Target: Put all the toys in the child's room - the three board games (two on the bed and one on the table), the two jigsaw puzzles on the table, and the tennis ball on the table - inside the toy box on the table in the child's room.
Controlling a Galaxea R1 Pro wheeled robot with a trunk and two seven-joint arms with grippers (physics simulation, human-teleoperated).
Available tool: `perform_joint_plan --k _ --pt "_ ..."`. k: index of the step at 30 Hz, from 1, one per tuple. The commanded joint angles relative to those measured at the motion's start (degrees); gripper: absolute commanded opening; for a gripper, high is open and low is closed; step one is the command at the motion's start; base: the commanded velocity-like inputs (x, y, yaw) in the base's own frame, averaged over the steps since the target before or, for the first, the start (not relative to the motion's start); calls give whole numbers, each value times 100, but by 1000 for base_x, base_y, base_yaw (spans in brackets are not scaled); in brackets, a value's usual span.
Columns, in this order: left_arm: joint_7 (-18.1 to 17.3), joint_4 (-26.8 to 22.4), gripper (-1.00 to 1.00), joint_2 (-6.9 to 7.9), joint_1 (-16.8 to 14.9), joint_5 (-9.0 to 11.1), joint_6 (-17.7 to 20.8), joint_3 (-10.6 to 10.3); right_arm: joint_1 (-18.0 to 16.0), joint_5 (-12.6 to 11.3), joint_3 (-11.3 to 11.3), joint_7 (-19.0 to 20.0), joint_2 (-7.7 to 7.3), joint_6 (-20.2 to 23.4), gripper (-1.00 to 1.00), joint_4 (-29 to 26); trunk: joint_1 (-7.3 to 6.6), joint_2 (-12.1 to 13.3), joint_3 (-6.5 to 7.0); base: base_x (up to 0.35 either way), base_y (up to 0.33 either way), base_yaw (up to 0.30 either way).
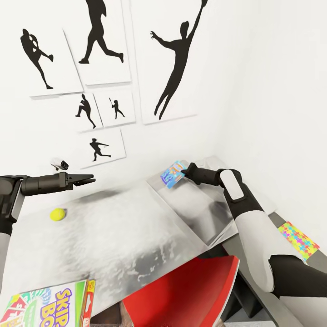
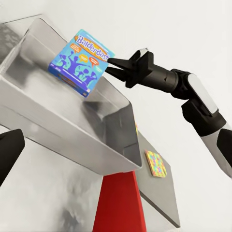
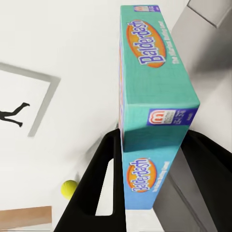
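Between right tool [image 2: 112, 65] fingers, blue Balderdash box [image 2: 81, 62]

head view looks down over table [image 1: 113, 236]; wrist views near, sharing toy box [image 2: 63, 116].

White-shelled arms [image 1: 254, 236], black joints, seemingly black jaws.

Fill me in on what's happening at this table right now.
The right gripper holds the blue Balderdash game box by its edge, above the pale grey toy box on the table. The left gripper hangs empty and open above the table near the tennis ball. A Skip-Bo game box lies at the table's near edge, and a jigsaw puzzle lies beyond the right arm. Nothing is visibly in the toy box yet.
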Motion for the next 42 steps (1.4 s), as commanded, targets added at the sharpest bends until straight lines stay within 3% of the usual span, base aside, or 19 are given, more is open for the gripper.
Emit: perform_joint_plan --k 1,9,42 --pt "-24 0 100 6 -4 -3 61 -2 -6 39 35 34 13 23 -100 -1 3 -11 -19 0 0 0" --pt "-24 0 100 22 -4 -6 61 -2 -6 39 154 35 33 20 -100 -47 3 -11 -94 0 0 0" --pt "-24 -79 100 20 -4 -7 61 -2 -6 39 169 35 29 13 -100 -73 3 -11 -397 0 0 0"
